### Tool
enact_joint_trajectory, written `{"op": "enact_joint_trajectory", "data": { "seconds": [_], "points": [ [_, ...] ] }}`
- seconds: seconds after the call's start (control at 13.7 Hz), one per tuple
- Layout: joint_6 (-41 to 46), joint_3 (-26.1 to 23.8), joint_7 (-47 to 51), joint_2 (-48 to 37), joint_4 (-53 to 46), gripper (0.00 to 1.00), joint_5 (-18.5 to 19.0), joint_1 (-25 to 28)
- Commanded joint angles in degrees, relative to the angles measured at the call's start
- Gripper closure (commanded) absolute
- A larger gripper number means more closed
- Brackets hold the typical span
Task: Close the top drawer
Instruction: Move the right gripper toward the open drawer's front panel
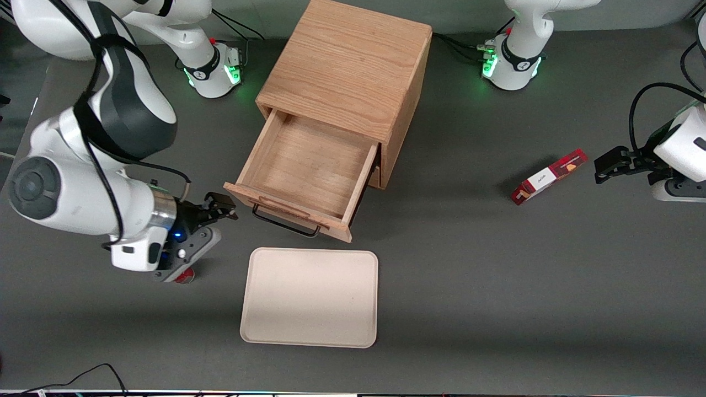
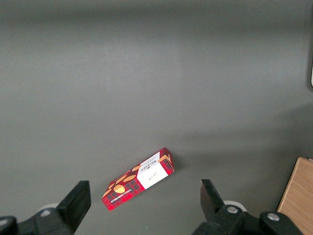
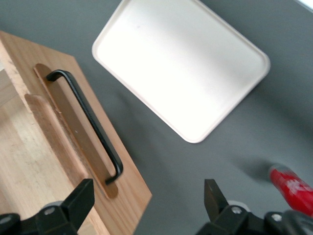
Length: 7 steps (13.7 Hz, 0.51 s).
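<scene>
Top drawer [image 1: 306, 171] pulled fully out of cabinet [image 1: 353, 71]. Gripper [image 1: 223, 207] just beside drawer's front corner, fingers spread wide, holding nothing. Tray [image 1: 310, 298] nearer cam, bare strip between.
</scene>
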<state>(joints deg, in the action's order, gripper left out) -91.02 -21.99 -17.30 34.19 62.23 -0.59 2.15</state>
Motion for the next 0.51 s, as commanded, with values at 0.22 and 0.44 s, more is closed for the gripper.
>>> {"op": "enact_joint_trajectory", "data": {
  "seconds": [0.22,0.44],
  "points": [
    [-0.7,-5.0,-1.2,5.0,-3.3,0.0,-0.4,-0.1],
    [-0.6,-6.0,-1.7,6.6,-3.3,0.0,-0.4,-0.1]
  ]
}}
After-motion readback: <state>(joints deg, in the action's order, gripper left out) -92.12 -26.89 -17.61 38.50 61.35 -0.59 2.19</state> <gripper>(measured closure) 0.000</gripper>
